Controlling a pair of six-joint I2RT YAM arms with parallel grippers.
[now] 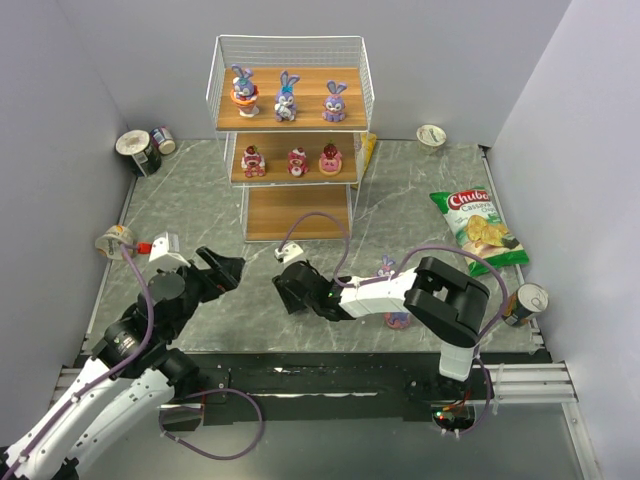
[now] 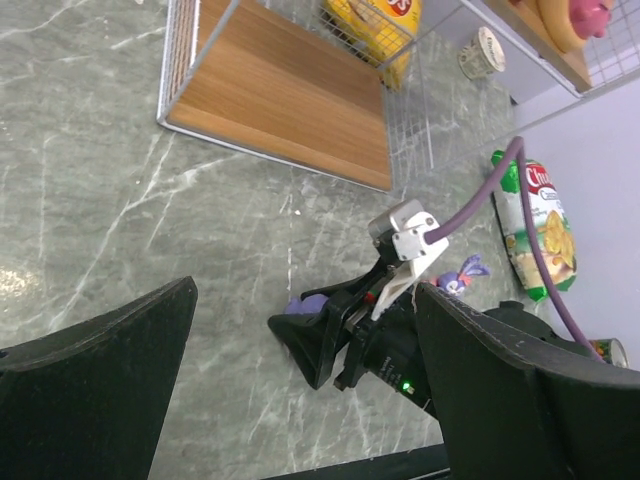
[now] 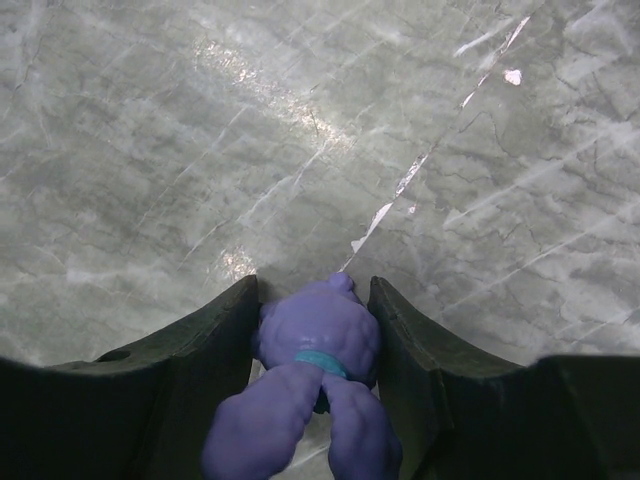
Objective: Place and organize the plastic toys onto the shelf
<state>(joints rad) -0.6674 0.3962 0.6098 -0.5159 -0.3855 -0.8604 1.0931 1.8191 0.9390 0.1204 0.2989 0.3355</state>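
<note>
Nearest the arm bases, the left gripper is hanging over the grey-green marbled table, its matte black jaws standing wide apart and holding nothing. Just beside it, the right gripper is pinching a small purple figurine between its curved black fingers. The toy's smooth, rounded plastic body is pressing against both pads low over the glossy stone-patterned surface; whether it is touching the table cannot be told. Beyond the right arm's white forearm, a long-eared purple bunny is standing on the table. A shiny metal can and a crinkled green-and-red chip bag are resting toward the right wall. Farther back, the shelf, a white wire rack with brown wooden boards, is carrying three bunnies along its top tier and three round pink-red figures on the middle one.
</note>
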